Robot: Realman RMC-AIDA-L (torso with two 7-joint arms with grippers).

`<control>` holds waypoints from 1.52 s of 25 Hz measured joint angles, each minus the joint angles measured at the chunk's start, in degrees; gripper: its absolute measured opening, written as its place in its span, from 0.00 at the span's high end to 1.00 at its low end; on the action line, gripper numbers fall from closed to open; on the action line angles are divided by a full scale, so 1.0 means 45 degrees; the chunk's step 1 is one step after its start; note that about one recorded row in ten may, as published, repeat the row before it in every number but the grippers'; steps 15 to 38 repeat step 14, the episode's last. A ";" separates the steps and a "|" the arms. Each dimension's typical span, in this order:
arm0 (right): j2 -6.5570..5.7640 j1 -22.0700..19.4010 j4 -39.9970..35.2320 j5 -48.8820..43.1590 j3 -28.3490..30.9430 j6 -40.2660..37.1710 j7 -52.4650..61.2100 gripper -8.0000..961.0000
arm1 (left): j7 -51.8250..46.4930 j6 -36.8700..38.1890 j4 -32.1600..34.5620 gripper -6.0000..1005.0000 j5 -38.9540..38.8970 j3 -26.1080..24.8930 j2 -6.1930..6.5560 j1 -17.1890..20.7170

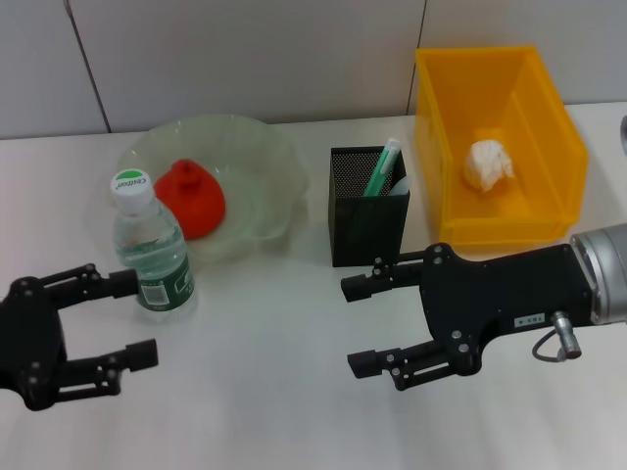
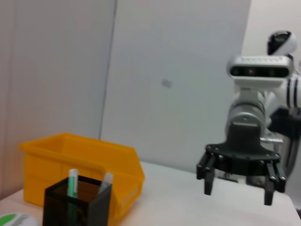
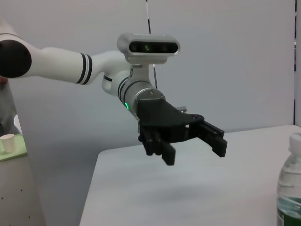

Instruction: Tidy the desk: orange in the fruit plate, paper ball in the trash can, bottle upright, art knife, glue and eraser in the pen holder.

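Head view. The clear plastic bottle [image 1: 150, 245] stood upright at left of centre on the white desk [image 1: 274, 392], just beside the upper finger of the left gripper [image 1: 127, 318], whose fingers were spread. The right gripper [image 1: 367, 326], lower centre, was likewise spread and empty. The crumpled paper ball [image 1: 488, 163] lay in the yellow bin [image 1: 451, 127], upper right.

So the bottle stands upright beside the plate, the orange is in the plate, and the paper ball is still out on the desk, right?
Not the last part. The head view shows the paper ball already inside the yellow trash can, not on the desk. The rest holds: the bottle stands upright beside the plate, with the orange in the plate.
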 joint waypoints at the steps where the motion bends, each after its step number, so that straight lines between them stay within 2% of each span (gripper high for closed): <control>1: 0.0000 0.0000 0.0000 0.0000 0.0000 0.0000 0.0000 0.20 | 0.0041 0.0011 0.0207 0.19 0.0162 0.0001 -0.0078 -0.0004; 14: 0.0002 -0.0117 -0.0022 -0.0103 0.0096 0.0059 -0.0003 0.20 | 0.0216 0.0217 0.0801 0.19 0.0501 0.0089 -0.0338 0.0002; 38: 0.0002 -0.0117 -0.0022 -0.0103 0.0096 0.0059 -0.0003 0.20 | 0.0216 0.0217 0.0801 0.19 0.0501 0.0089 -0.0338 0.0002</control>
